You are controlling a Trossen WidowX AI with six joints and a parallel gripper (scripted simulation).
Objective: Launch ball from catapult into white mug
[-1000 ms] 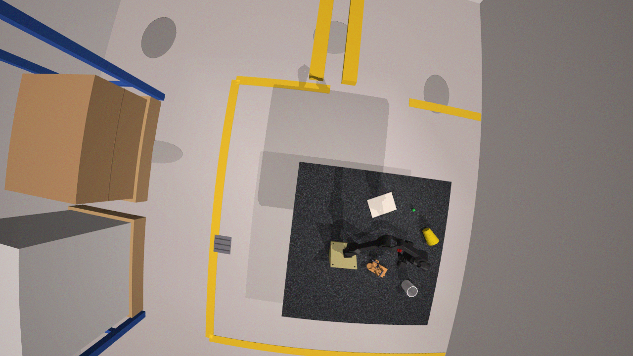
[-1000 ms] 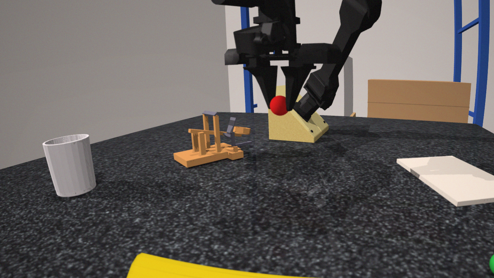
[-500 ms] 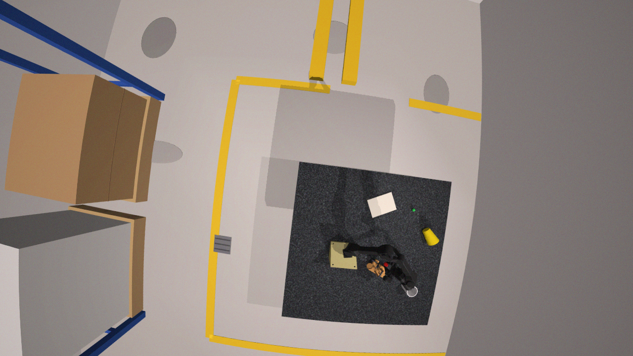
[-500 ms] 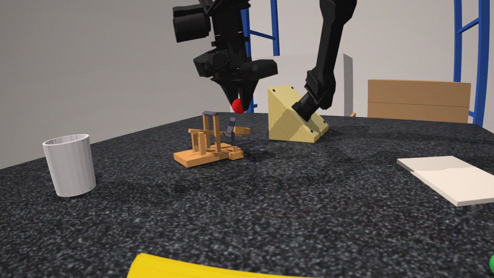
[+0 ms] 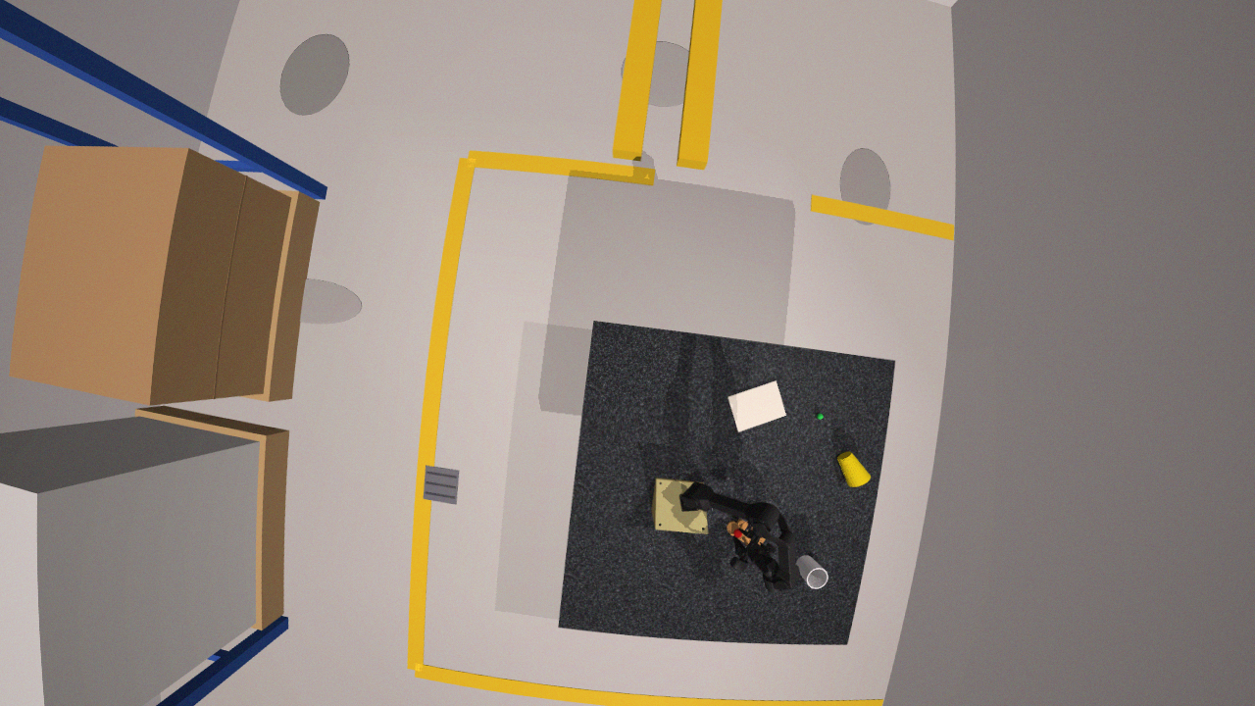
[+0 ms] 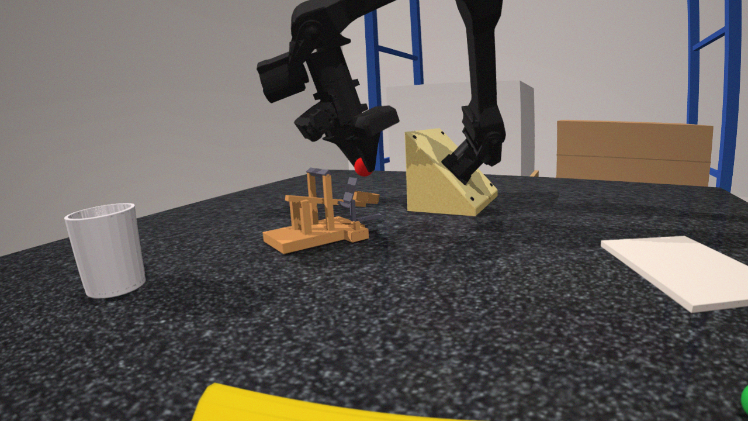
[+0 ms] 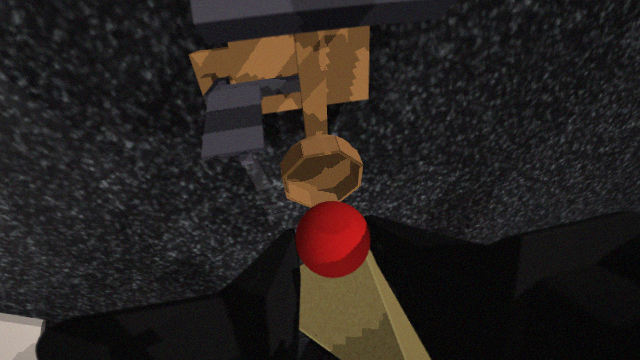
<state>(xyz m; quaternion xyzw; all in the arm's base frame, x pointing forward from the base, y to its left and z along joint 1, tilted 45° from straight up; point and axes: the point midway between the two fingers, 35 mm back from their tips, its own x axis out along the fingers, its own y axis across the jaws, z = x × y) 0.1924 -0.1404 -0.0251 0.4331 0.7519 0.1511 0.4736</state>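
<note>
My gripper [image 6: 364, 166] [image 7: 330, 231] is shut on the red ball [image 6: 362, 167] [image 7: 332, 235] [image 5: 737, 533] and holds it above the table, close to the catapult's cup end. The orange catapult [image 6: 308, 240] [image 7: 345, 65] stands on the table; its arm ends in an octagonal cup [image 7: 322, 172] [image 6: 367, 198], empty and just beyond the ball in the wrist view. A grey latch piece [image 7: 232, 120] [image 6: 349, 192] stands beside the cup. The white mug [image 6: 107, 254] [image 5: 812, 572] stands upright, off the catapult's far end from the cup. In the top view the arm hides much of the catapult.
The wedge-shaped yellowish arm base [image 5: 667, 524] [image 6: 428, 183] is behind the catapult in the exterior view. A white flat slab [image 5: 756, 405] [image 6: 674, 266], a small green ball [image 5: 820, 416] [image 6: 745, 399] and a yellow cup [image 5: 853, 470] [image 6: 250, 406] are on the dark table [image 5: 631, 394].
</note>
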